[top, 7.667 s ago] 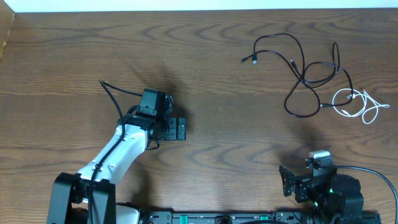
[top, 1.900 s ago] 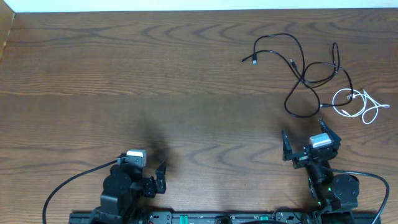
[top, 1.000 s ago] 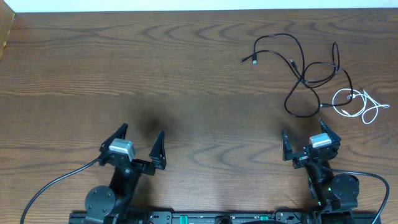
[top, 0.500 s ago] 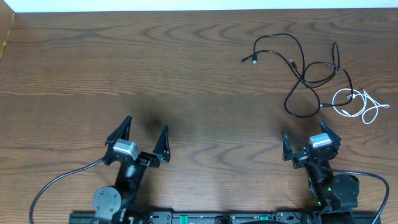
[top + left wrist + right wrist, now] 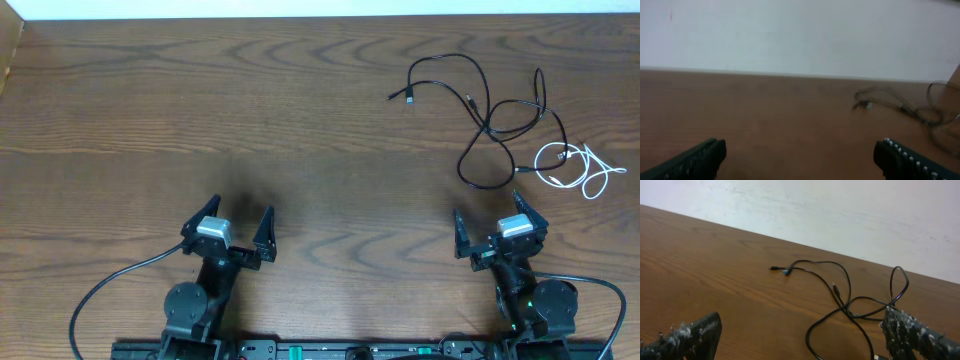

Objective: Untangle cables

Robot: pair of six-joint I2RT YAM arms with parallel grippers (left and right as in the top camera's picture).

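Observation:
The cables lie in a loose tangle at the table's far right. Thin black cords [image 5: 490,120] loop over one another, and a small coiled white cord [image 5: 578,168] sits at their right end. My left gripper [image 5: 241,206] stands open near the front edge, left of centre and far from the tangle. My right gripper [image 5: 487,206] is open just in front of the tangle's nearest loop, touching nothing. The right wrist view shows the black cords [image 5: 840,295] ahead, between and beyond the open right gripper [image 5: 802,330]. In the left wrist view the cables [image 5: 900,104] are a blur far to the right.
The wooden table [image 5: 250,90] stretches left and back from the tangle. A white wall [image 5: 840,210] runs along its far edge. Each arm's thicker black wire [image 5: 110,290] trails along the front edge by the arm bases.
Over the last second my left gripper has slid right, still open. The right gripper and the cables have not moved.

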